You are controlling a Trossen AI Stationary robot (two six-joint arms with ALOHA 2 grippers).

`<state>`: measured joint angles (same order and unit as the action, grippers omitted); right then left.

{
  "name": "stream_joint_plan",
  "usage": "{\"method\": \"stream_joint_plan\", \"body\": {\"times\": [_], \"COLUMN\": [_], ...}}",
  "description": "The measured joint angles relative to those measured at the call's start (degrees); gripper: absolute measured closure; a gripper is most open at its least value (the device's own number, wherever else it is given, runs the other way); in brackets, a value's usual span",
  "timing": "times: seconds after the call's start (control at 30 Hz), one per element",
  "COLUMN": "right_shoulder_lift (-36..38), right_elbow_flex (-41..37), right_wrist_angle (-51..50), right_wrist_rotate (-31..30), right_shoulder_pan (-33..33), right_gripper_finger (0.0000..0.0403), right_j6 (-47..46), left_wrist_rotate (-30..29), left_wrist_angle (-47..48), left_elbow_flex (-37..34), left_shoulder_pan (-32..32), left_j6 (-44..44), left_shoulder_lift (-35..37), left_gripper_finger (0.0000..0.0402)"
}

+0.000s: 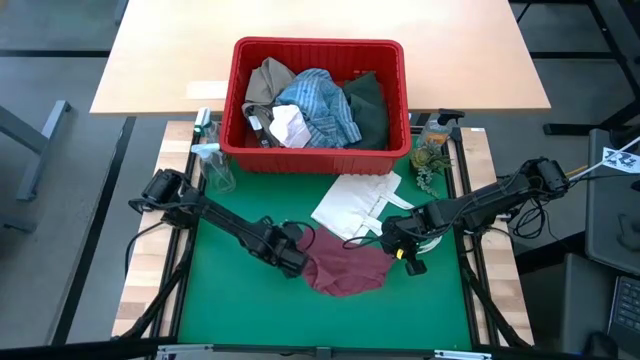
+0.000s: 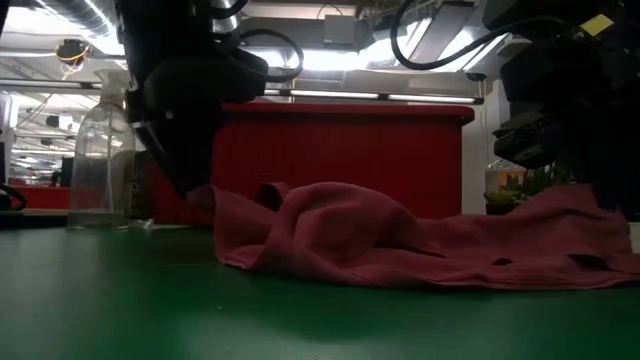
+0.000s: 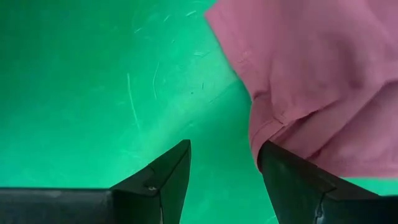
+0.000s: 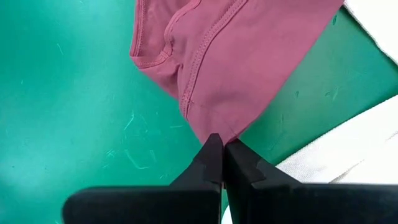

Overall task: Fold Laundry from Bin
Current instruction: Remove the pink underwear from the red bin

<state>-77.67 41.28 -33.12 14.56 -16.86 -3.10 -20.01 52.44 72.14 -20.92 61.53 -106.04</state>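
The maroon cloth lies crumpled on the green mat of the bench, nearest the front edge, drawn out of the bin so it can be spread flat and folded. The right end effector has its fingers pressed together on one corner of the cloth, probably to pull that edge taut. The left end effector sits low at the opposite edge with its fingers partly open and nothing between them; one finger lies just beside a folded hem, seemingly lined up to take hold.

Just behind the cloth a white tote bag lies flat, touching or slightly overlapping it near the right arm, and may crowd the folding space. A clear spray bottle stands at the mat's left rear, a small plant at its right rear. Farthest back, the red bin holds the remaining laundry: a striped shirt, a tan garment and a dark green garment.
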Motion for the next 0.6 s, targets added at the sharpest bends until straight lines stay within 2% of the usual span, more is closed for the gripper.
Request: {"method": "stream_joint_plan", "body": {"times": [0.07, 0.6], "right_shoulder_lift": [0.00, 0.00], "right_elbow_flex": [0.00, 0.00], "right_wrist_angle": [0.00, 0.01], "right_wrist_rotate": [0.01, -0.01], "right_shoulder_pan": [0.00, 0.00], "right_gripper_finger": [0.0402, 0.0402], "right_j6": [0.01, 0.33], "left_wrist_rotate": [-0.08, 0.11], "left_wrist_angle": [-0.81, -2.60], "left_elbow_flex": [0.00, 0.00], "left_shoulder_pan": [0.35, -1.45], "left_j6": [2.52, 3.96], "left_shoulder_lift": [0.00, 3.10], "left_gripper_finger": [0.0214, 0.0214]}}
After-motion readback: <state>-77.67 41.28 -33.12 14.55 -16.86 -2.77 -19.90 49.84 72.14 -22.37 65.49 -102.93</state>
